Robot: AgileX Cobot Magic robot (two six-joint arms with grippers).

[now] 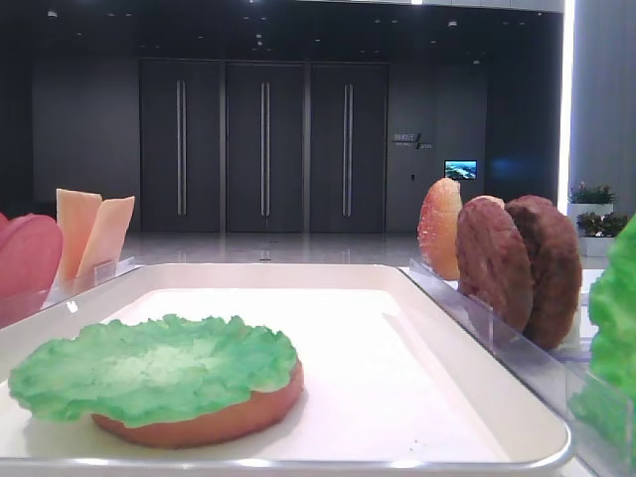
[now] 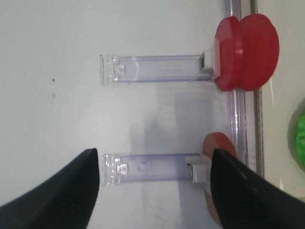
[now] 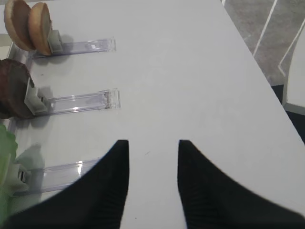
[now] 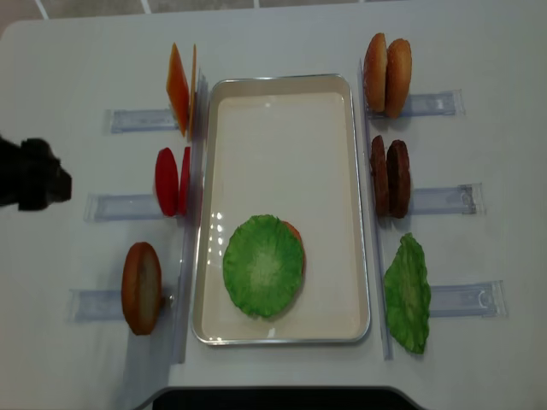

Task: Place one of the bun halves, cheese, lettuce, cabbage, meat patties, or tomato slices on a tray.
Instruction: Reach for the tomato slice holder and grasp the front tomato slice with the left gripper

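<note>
The white tray (image 4: 282,137) lies mid-table and holds a flat bun half (image 1: 224,422) with a green lettuce (image 4: 263,265) leaf on top. Left of the tray, cheese (image 4: 179,85), tomato slices (image 4: 171,181) and another bun half (image 4: 141,286) stand in racks. On the right stand two bun halves (image 4: 386,75), meat patties (image 4: 389,177) and a second lettuce leaf (image 4: 408,292). My left gripper (image 2: 153,152) is open over the clear rack (image 2: 147,167), one finger beside its bun half (image 2: 217,143). My right gripper (image 3: 153,143) is open over bare table.
Clear plastic racks (image 4: 440,198) stick out from both long sides of the tray. The left arm (image 4: 30,175) shows as a dark shape at the table's left edge. Beyond the table's right edge, floor and another white tabletop (image 3: 267,33) are visible.
</note>
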